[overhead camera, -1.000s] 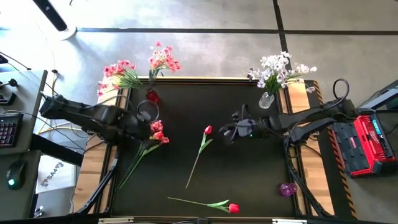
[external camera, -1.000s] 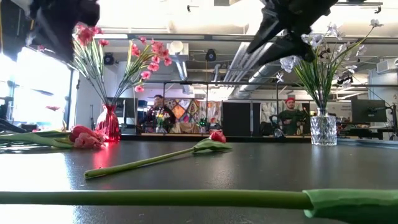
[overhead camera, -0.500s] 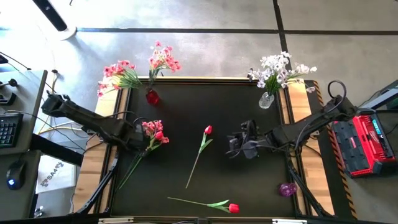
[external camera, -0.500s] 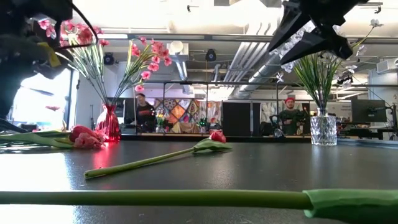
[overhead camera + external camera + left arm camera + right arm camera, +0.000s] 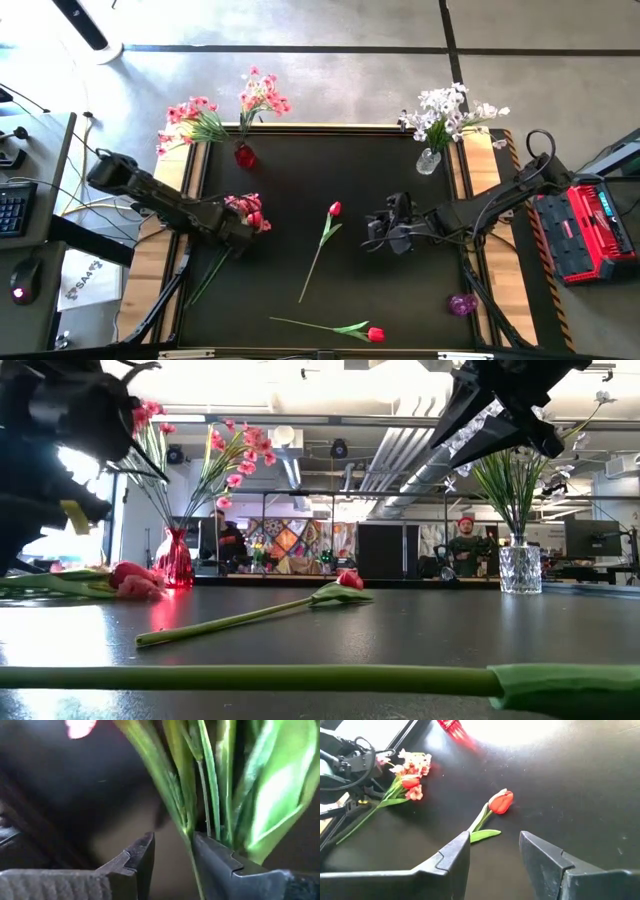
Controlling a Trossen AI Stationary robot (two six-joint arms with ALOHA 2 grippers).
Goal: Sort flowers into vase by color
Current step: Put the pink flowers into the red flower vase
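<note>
- Left gripper (image 5: 172, 855): fingers spread, low over the green stems of the pink-blossom spray (image 5: 246, 211) lying at the left of the black table (image 5: 400, 300); a stem sits between your fingers, not yet pinched.
- Spray's long axis runs diagonally, blossoms toward the red glass vase (image 5: 244, 155).
- Right gripper (image 5: 494, 852): spread, hovering mid-table; one of the two loose red tulips (image 5: 500, 802) lies just ahead, nearer this arm.

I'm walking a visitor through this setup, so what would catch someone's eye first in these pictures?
Probably the two filled vases at the table's far edge: the red vase with pink sprays on the left, the clear vase with white sprays on the right. Next, the left gripper, open around the stem of the pink bunch, and a red tulip lying mid-table.
</note>
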